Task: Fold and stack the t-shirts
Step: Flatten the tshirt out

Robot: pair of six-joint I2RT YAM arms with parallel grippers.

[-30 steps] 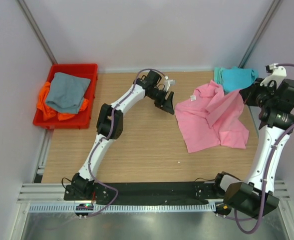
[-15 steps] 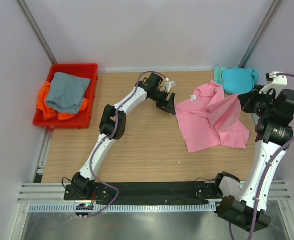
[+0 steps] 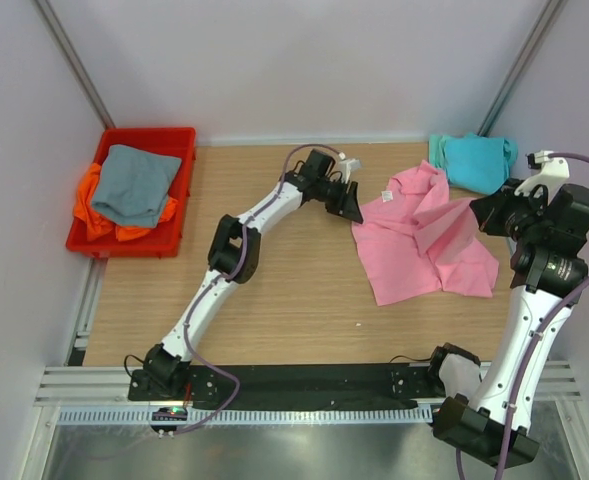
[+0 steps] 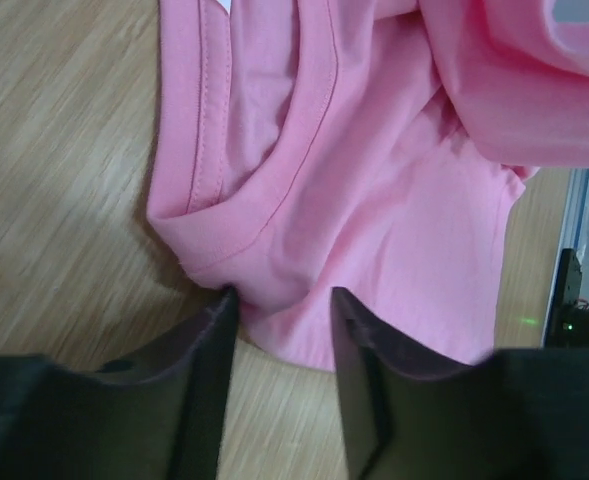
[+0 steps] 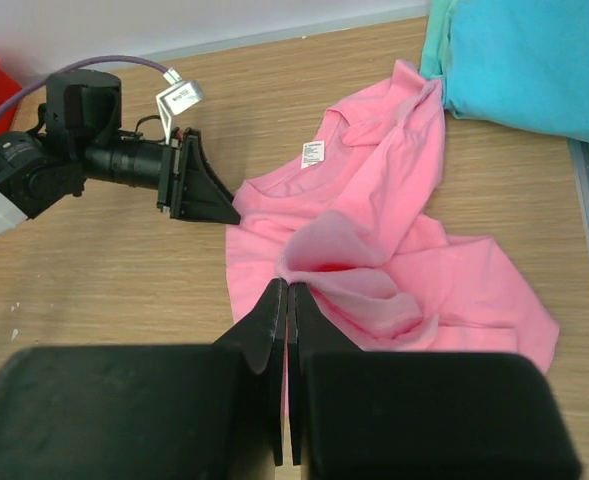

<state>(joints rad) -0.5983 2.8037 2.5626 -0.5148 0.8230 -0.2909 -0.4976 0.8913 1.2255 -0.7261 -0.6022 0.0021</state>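
**Pink t-shirt [image 3: 414,250] pinched right, straddled left**

Sprawls crumpled on the wooden surface [image 3: 294,300] between both grippers. Far left of the left gripper [image 4: 279,310]: red bin [image 3: 179,190] holding grey t-shirt [image 3: 132,183] over orange t-shirt [image 3: 94,215], mostly hidden. Beyond the right gripper [image 5: 287,300]: teal t-shirt [image 3: 474,160]. Clamped right on a raised pink fold; parted left around the edge.

I see the pink t-shirt [image 4: 374,200] as soft, matt knit cloth with stitched hems. The table [image 3: 274,290] is smooth wood grain with a low sheen. The bin [image 3: 124,248] is glossy red plastic. The left gripper [image 4: 284,300] has matt dark plastic fingers [image 4: 359,380].
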